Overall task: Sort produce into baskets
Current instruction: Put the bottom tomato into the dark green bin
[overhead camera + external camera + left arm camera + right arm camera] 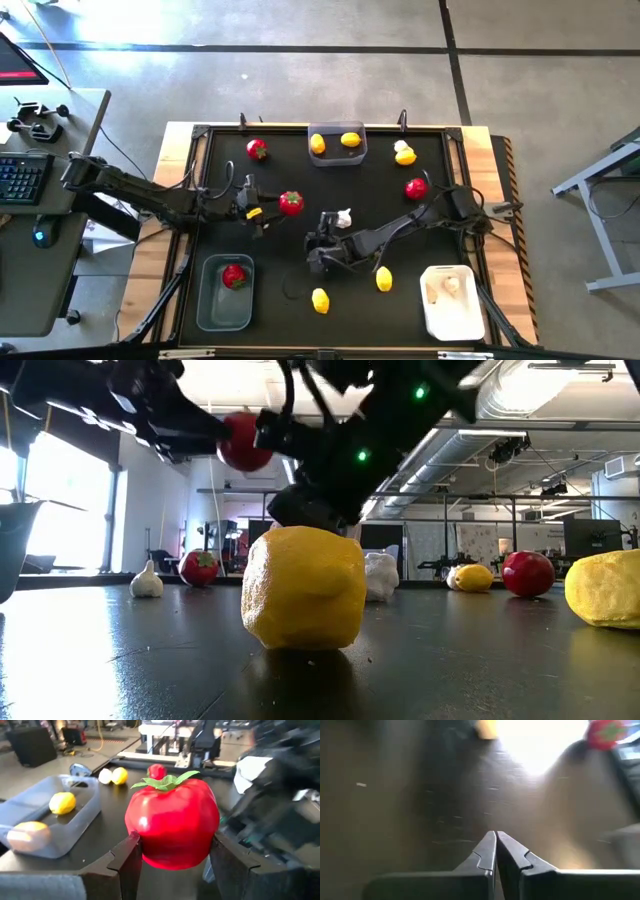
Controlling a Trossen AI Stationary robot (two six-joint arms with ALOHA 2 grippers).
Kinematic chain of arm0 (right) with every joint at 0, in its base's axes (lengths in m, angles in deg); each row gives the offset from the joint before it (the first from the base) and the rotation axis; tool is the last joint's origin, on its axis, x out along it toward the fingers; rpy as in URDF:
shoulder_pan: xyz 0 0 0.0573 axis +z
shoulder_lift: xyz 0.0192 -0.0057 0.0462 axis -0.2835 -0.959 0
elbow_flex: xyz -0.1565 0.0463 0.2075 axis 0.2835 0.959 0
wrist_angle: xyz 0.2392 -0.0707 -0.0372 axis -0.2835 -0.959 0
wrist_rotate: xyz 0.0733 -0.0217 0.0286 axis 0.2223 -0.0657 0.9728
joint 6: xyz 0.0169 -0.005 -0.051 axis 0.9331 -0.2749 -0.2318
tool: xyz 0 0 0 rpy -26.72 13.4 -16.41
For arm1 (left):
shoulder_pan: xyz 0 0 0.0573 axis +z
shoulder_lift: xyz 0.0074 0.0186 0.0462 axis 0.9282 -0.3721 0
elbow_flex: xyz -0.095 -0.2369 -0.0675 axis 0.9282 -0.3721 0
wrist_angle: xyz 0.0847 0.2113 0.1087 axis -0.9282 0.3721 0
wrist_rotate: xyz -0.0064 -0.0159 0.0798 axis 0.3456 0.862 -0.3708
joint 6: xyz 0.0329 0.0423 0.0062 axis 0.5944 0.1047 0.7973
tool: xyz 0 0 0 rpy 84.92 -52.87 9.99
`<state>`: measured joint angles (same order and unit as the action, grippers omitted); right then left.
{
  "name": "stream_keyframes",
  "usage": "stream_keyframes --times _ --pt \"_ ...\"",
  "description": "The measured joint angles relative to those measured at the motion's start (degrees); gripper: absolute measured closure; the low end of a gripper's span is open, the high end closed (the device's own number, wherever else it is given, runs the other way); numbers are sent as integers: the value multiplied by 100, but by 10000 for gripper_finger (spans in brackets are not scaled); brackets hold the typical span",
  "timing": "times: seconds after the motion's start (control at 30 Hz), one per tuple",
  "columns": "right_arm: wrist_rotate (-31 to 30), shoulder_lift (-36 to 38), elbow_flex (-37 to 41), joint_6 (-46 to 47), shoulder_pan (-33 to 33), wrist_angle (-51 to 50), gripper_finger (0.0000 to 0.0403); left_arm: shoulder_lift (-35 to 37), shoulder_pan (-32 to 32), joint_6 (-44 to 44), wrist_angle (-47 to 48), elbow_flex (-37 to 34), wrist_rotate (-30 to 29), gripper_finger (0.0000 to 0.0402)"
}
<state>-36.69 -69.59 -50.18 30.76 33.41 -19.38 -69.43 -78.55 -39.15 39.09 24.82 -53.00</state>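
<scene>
My left gripper [272,207] is shut on a red fruit [291,203] with a green top, at the table's middle left. My right gripper [318,258] is shut with nothing between its fingers [485,851], low over the dark mat near a whitish garlic bulb [343,217]. The far grey basket [337,157] holds two yellow lemons, the near-left grey basket [222,312] a red fruit [234,276], and the white basket [450,318] garlic bulbs. Loose on the mat lie red fruits [257,149] [416,187] and lemons [383,279] [320,300]. My left gripper pinches the red fruit by its two opposite sides [145,851] between its two fingers, low on the fruit's body. The fingers come about level from the table's left. The fruit [243,442] sits upright, green top up, lifted clear of the table.
A lemon and a white bulb [404,152] lie together near the far right corner. The right arm [400,225] slants across the mat's middle from the right. The table's raised frame [200,135] runs around the mat. A desk with a keyboard [22,180] stands left of the table.
</scene>
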Motion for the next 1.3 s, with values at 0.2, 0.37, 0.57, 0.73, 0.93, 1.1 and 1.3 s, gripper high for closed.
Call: stream_keyframes --times 0.2,0.37,0.57,0.73,0.93,1.1,1.3 --pt "1100 147 543 -312 -332 1473 403 466 -164 70 1178 290 62 223" --pt "1313 595 1237 -393 -534 2415 403 603 -478 61 2371 851 75 223" --pt "1253 1165 2176 -46 -626 3088 403 486 -1106 -302 3850 1698 105 223" --pt "982 1414 2878 312 -547 3634 403 273 -1769 -1124 5040 2378 342 223" --pt "662 1434 3446 639 -397 4372 403 -106 -2646 -2346 6094 3028 693 223" --pt "514 1434 3746 665 -338 4923 403 -547 -3201 -3467 7190 3422 1093 223" --pt "512 1434 3749 633 -340 4989 403 -1049 -3694 -4656 8390 3550 1701 224"
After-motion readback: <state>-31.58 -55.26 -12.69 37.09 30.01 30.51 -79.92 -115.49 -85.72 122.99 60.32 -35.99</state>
